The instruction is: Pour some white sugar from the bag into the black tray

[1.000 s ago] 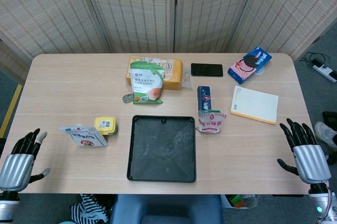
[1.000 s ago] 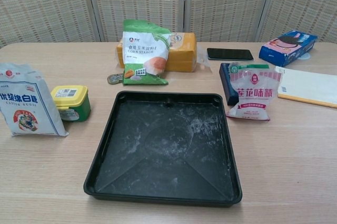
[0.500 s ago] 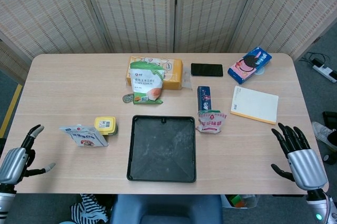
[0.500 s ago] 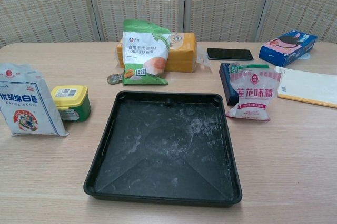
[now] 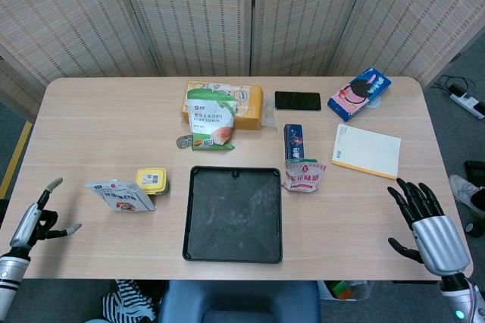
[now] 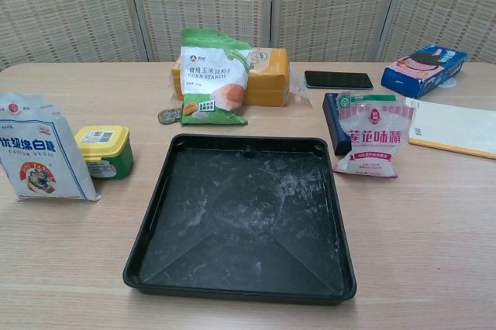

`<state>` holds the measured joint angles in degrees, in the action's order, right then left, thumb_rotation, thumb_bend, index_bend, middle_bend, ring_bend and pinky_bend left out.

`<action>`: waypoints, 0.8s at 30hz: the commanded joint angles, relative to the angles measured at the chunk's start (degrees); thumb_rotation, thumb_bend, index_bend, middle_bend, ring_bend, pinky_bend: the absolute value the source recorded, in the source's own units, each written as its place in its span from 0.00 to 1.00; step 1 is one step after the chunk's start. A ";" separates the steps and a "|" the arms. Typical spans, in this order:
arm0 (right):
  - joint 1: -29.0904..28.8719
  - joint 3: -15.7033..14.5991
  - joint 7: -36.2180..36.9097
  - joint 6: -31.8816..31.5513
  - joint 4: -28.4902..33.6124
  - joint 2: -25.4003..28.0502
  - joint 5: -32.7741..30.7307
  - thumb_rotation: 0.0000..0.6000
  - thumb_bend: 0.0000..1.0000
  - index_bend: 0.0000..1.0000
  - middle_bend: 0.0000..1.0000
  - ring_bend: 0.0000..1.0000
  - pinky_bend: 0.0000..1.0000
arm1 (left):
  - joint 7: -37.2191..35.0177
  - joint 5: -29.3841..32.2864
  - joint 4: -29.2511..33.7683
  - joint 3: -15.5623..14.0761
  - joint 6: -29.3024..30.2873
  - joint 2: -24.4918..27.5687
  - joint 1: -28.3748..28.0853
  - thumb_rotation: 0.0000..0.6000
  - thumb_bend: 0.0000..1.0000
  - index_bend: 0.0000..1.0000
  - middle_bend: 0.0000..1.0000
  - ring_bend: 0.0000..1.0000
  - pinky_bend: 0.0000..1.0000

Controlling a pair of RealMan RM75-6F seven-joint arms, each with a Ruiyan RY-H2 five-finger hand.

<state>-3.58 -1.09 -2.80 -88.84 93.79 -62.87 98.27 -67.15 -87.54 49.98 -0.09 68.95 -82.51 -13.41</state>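
Both hands were empty with fingers spread: the left hand (image 5: pixel 35 223) at the lower left corner, the right hand (image 5: pixel 429 226) at the lower right. Left of centre stood the white sugar bag (image 5: pixel 120 195), well apart from the black tray (image 5: pixel 233 252) on the worktop (image 5: pixel 106 126).

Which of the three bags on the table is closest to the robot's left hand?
The white sugar bag with blue writing, standing beside the small yellow-lidded green tub. The green corn starch bag and pink-lettered clear bag sit much farther from the left hand.
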 commanded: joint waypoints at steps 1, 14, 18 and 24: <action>-0.05 -0.13 -0.01 0.08 0.06 0.04 0.24 1.00 0.19 0.00 0.00 0.00 0.00 | -8.61 -1.62 -7.18 -1.63 -1.91 -5.37 -1.47 1.00 0.16 0.03 0.11 0.95 1.00; 0.56 -0.32 1.56 -1.78 -0.01 0.84 1.24 1.00 0.19 0.00 0.00 0.00 0.00 | -23.58 -5.26 -20.24 -4.76 -4.97 -13.03 -6.09 1.00 0.16 0.07 0.16 0.98 1.00; 0.89 -0.34 2.32 -2.61 -0.08 1.16 1.46 1.00 0.19 0.00 0.00 0.00 0.00 | -29.06 -6.68 -21.62 -5.81 -4.93 -13.78 -8.00 1.00 0.16 0.08 0.18 0.99 1.00; 0.78 -0.09 3.14 -2.58 -0.24 1.42 1.14 1.00 0.19 0.00 0.00 0.00 0.00 | -36.70 -7.58 -23.18 -6.85 -5.96 -15.38 -10.24 1.00 0.16 0.12 0.21 0.99 1.00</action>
<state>-2.78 -1.20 0.32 -91.41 93.56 -61.47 99.41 -101.87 -94.49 27.91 -6.23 63.68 -96.98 -22.57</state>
